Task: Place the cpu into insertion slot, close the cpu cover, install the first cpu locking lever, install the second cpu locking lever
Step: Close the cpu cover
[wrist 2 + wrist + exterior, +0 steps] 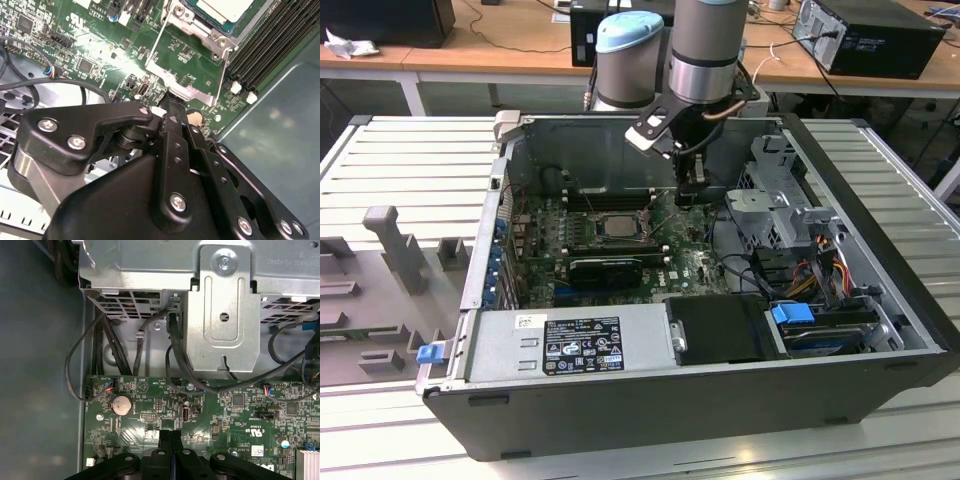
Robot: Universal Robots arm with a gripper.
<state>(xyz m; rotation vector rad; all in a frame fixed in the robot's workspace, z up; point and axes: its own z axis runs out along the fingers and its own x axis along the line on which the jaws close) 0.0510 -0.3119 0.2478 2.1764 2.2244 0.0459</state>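
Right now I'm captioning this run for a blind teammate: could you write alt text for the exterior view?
A robot arm's gripper reaches down into an open desktop computer case, just above the green motherboard and to the exterior view's right of the silvery cpu. The case lies on a ribbed grey table.

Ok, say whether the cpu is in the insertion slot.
In. The cpu sits flat inside the insertion slot, its metal rim framing the chip.
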